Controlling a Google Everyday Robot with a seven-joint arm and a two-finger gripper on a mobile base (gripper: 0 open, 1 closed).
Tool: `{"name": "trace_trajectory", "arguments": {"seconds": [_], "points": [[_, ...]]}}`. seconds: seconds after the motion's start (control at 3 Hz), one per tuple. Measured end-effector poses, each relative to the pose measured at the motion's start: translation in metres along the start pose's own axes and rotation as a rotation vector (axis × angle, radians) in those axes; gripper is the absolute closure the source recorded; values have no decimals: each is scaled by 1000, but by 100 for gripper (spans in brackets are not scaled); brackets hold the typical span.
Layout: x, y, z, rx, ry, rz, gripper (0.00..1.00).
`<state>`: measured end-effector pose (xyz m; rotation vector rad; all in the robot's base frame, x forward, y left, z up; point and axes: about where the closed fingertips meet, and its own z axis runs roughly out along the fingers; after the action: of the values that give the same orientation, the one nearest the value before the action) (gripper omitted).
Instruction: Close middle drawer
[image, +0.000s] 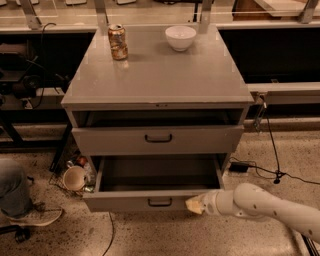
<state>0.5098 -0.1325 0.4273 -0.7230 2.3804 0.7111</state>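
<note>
1. Gripper (194, 204) sits low at the near right, its tip against the right end of the middle drawer (125, 201) front. Can't tell how far it's open. Nothing visibly held.
2. Same camera view: middle drawer is pulled well out toward the near side, small black handle (160, 202) centred on its front, just left of the gripper.
3. Top drawer (200, 140) above stands slightly out too. Not the target, so keep the arm (260, 205) below it.
4. Contact is off-centre, so I'd expect the drawer to rack. Better to shift left toward the handle, then push straight toward the far side, level and steady.
5. Can (118, 42) and bowl (180, 37) stand on the cabinet top (160, 80). Slow down at the end of travel so a slam doesn't jolt them.
</note>
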Motion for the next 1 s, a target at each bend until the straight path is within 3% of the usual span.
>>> {"name": "trace_trajectory", "arguments": {"seconds": [1.0], "points": [[-69, -52, 36, 10, -173, -85, 100]]}}
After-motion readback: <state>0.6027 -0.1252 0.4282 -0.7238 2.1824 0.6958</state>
